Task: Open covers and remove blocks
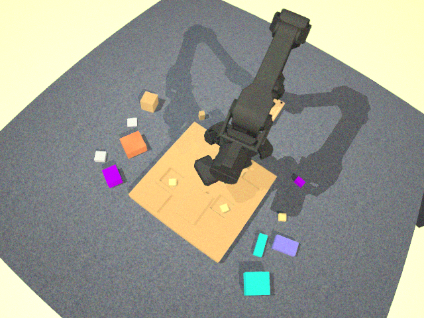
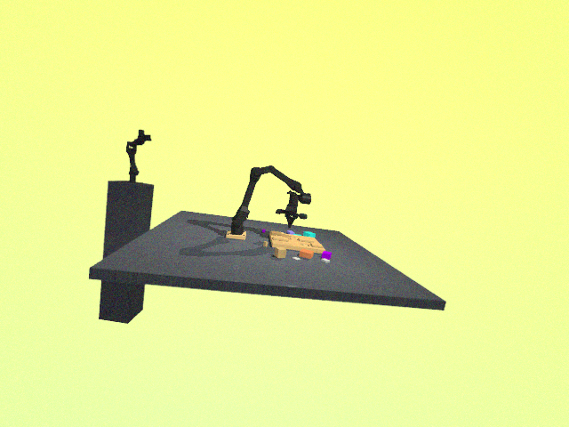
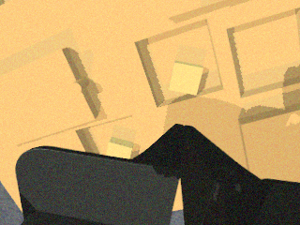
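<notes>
The wooden puzzle board (image 1: 212, 242) (image 3: 28, 98) lies on the table. In the top view, one pale yellow block (image 1: 173, 181) sits in a left well and another pale yellow block (image 1: 224, 208) in a well right of centre. The wrist view shows one block (image 3: 187, 78) in an open well and another block (image 3: 120, 149) partly hidden by a finger. An empty well (image 3: 267, 56) is at its right. A pale yellow block (image 1: 281, 217) rests on the table right of the board. The covers match the board and are hard to tell apart. My gripper (image 2: 290, 226) (image 3: 181, 133) is shut and empty above the board.
Right of the board lie a lavender block (image 1: 285, 245), a slim teal block (image 1: 260, 244), a large teal block (image 1: 256, 283) and a small purple block (image 1: 299, 181). Left are an orange block (image 1: 132, 144), a purple block (image 1: 112, 176), two white tiles and a tan cube (image 1: 149, 101).
</notes>
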You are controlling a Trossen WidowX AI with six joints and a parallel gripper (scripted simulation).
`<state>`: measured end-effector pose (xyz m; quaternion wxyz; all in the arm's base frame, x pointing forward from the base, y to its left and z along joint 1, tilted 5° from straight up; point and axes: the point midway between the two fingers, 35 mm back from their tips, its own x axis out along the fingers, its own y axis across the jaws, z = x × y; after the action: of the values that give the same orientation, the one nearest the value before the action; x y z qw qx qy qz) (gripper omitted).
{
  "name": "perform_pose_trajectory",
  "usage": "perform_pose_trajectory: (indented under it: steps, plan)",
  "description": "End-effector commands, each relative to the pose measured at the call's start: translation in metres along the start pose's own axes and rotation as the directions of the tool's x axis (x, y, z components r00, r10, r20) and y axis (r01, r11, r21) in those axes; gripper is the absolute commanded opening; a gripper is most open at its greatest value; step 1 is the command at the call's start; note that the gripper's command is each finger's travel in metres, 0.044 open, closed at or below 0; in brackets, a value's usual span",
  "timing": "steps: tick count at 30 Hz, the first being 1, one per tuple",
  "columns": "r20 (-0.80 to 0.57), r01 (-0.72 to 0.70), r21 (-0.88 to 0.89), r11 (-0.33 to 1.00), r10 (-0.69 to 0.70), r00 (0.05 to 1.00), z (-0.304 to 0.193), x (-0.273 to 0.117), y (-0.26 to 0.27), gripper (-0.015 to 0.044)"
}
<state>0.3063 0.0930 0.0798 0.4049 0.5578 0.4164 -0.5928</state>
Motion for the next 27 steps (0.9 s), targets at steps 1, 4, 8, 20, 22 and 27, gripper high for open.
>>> perform_pose_trajectory:
  steps: [1, 4, 8, 20, 22, 27]
  plan:
    - [0.003, -0.001, 0.051, 0.999, 0.000, 1.000, 0.009, 0.002, 0.000, 0.0000]
    - [0.003, -0.001, 0.051, 0.999, 0.000, 1.000, 0.009, 0.002, -0.001, 0.0000]
    - [0.003, -0.001, 0.051, 0.999, 0.000, 1.000, 0.008, 0.012, 0.000, 0.0000]
    - [0.003, 0.000, 0.051, 0.999, 0.000, 1.000, 0.010, 0.052, -0.003, 0.0000]
    - [0.003, 0.000, 0.051, 0.999, 0.000, 1.000, 0.010, 0.052, -0.003, 0.0000]
    - [0.003, 0.000, 0.051, 0.999, 0.000, 1.000, 0.010, 0.056, -0.003, 0.0000]
